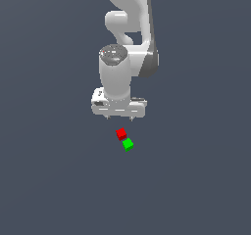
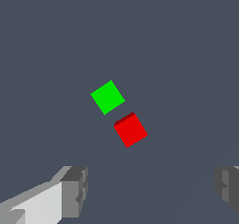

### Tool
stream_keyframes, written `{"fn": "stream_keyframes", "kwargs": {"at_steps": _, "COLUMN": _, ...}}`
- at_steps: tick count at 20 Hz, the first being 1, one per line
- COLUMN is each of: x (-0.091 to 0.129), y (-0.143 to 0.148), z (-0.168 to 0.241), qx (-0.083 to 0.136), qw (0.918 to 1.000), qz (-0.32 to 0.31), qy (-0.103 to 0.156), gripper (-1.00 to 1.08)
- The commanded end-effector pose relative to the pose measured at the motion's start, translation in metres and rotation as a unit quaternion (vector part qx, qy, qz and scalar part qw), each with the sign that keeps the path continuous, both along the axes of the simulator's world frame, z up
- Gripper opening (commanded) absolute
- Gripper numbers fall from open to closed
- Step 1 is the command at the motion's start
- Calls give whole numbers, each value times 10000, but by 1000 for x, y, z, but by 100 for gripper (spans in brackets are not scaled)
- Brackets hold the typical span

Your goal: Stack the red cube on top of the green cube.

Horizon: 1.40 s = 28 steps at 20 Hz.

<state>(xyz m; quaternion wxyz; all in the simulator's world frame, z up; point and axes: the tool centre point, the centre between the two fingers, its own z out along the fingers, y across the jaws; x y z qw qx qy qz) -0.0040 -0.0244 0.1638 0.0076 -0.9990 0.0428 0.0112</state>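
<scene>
The tiny red cube (image 1: 121,133) lies on the dark grey floor, with the tiny green cube (image 1: 128,144) right beside it, toward the front and the exterior view's right. They look close together, nearly corner to corner. My white gripper (image 1: 119,117) hangs above and just behind the red cube, open and empty, its short fingertips wide apart. In the wrist view the red cube (image 2: 131,130) and the green cube (image 2: 108,97) lie apart from each other, ahead of the gripper (image 2: 151,190), whose grey fingers (image 2: 74,190) stand wide on either side.
The flat dark grey floor (image 1: 196,180) stretches all around. The white arm (image 1: 130,28) rises behind the gripper. No other objects show.
</scene>
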Motion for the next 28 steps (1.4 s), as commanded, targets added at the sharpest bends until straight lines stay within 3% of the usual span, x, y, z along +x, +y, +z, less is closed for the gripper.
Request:
{"fn": "stream_keyframes", "kwargs": {"at_steps": 1, "x": 0, "y": 0, "z": 0, "qx": 0, "qw": 10000, "qz": 0, "qy": 0, "gripper": 100}}
{"fn": "stream_keyframes", "kwargs": {"at_steps": 9, "x": 0, "y": 0, "z": -8, "qx": -3, "qw": 9997, "qz": 231, "qy": -11, "gripper": 100}}
{"fn": "stream_keyframes", "kwargs": {"at_steps": 16, "x": 0, "y": 1, "z": -28, "qx": -11, "qw": 9966, "qz": 819, "qy": -38, "gripper": 100}}
{"fn": "stream_keyframes", "kwargs": {"at_steps": 28, "x": 1, "y": 3, "z": -77, "qx": -34, "qw": 9751, "qz": 2213, "qy": -106, "gripper": 100}}
